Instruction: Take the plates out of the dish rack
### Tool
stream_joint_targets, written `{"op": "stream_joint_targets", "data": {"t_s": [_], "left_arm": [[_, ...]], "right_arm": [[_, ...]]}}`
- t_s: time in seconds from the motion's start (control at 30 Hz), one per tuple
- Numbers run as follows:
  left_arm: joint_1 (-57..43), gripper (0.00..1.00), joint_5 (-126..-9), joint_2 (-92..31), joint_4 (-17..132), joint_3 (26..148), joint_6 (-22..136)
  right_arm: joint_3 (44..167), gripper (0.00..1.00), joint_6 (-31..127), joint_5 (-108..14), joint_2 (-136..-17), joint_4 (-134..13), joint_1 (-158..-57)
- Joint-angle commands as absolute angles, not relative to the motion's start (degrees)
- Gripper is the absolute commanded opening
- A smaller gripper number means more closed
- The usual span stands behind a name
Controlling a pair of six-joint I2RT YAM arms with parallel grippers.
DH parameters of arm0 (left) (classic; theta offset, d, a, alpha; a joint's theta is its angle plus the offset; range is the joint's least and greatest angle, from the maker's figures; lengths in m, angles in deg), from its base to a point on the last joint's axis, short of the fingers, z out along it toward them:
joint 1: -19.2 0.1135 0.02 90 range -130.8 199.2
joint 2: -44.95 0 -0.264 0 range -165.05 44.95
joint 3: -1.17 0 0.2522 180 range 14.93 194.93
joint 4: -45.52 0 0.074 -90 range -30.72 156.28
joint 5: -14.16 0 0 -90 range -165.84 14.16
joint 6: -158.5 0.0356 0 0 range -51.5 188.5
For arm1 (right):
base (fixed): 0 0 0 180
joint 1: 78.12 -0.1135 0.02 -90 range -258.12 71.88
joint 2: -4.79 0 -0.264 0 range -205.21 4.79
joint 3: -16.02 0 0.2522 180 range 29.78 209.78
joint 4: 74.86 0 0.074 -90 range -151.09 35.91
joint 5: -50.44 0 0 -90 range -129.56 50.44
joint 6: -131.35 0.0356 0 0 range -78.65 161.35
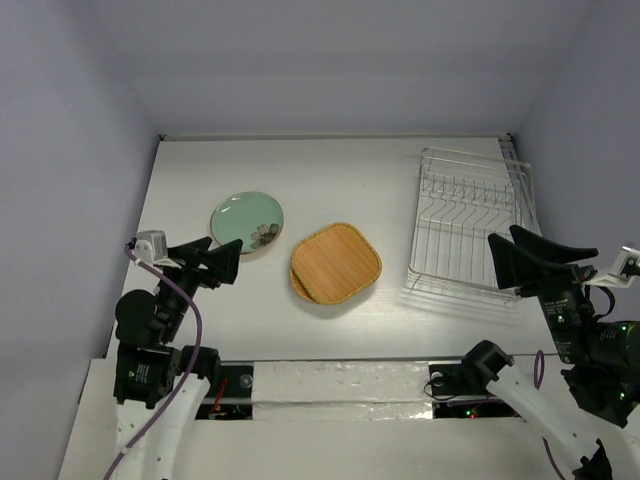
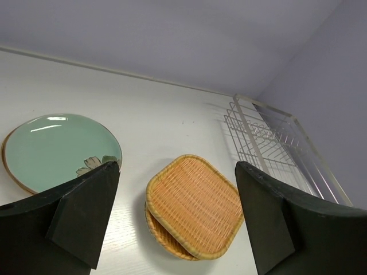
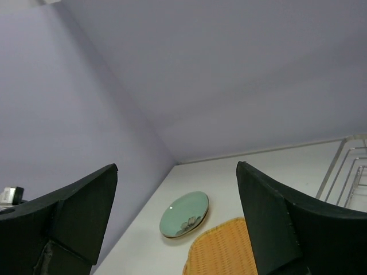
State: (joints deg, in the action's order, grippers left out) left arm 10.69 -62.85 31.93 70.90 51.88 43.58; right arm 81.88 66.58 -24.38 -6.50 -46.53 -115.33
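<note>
Dish rack (image 1: 462,222): silver wire, on the right side of the white tabletop (image 1: 330,170), and no plate stands between its tines!

Mint-green floral plate (image 1: 247,220): flat on the tabletop, well to the left of the rack and the farthest thing from it. The left wrist view shows a tan rim under its left edge. I can't tell what that rim belongs to.

Rounded-square woven plate (image 1: 336,262): orange-tan, lying flat between the mint plate and the rack, clear of both.

Second woven plate (image 2: 163,235): right underneath the square one, with only its near-left edge peeking out.

Left hand (image 1: 215,258): spread wide and holding nothing. It hangs far left of the rack, just beside the mint plate's near edge. Its own camera looks past both fingers (image 2: 86,212) to the two plate spots and the rack beyond.

Right hand (image 1: 520,255): also spread and empty, hovering at the rack's near-right corner. Its wrist view catches a sliver of rack wire (image 3: 344,172) on the right, with the mint plate (image 3: 184,213) and the woven plate (image 3: 223,252) past it.
</note>
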Motion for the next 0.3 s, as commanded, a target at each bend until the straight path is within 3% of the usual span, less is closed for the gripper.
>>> {"op": "stream_joint_targets", "data": {"t_s": [0.0,0.2,0.27], "left_arm": [[10.9,0.80,-63.4,31.1,68.7,56.1,43.4],[10.9,0.78,-62.8,32.7,67.8,57.6,44.0],[10.9,0.82,-62.7,33.3,68.0,57.2,43.8]], "right_arm": [[80.1,0.89,65.3,-22.0,-5.9,-45.9,-115.5],[77.5,0.88,65.8,-21.5,-4.6,-45.5,-115.5],[76.6,0.88,66.0,-22.2,-4.5,-46.0,-115.5]]}}
